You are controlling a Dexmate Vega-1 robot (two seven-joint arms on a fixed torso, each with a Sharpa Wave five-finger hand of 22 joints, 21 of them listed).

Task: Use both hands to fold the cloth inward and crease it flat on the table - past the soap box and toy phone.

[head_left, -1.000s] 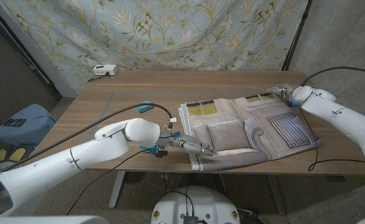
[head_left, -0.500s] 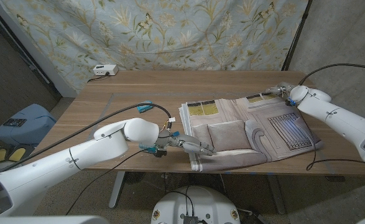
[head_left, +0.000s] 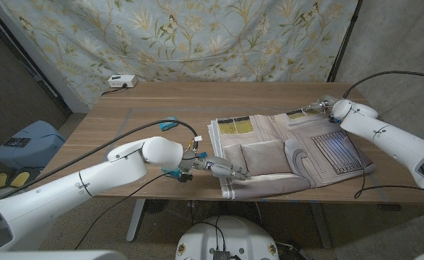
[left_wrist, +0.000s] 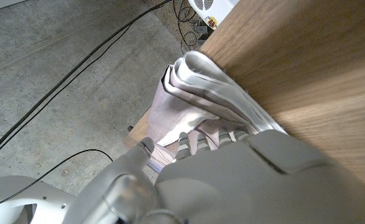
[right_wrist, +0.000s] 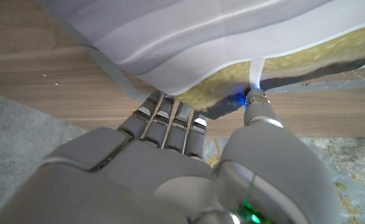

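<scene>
I've got the cloth (head_left: 291, 153) spread on the tabletop (head_left: 146, 115), left hand (head_left: 222, 169) fingers open at its near edge, right hand (head_left: 326, 107) fingers pinching the far corner; next I'd fold inward

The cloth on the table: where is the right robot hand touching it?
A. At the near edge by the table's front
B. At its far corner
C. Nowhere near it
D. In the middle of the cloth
B: the right robot hand reaches the far corner of the cloth; the right wrist view shows its fingers under that edge.
</scene>
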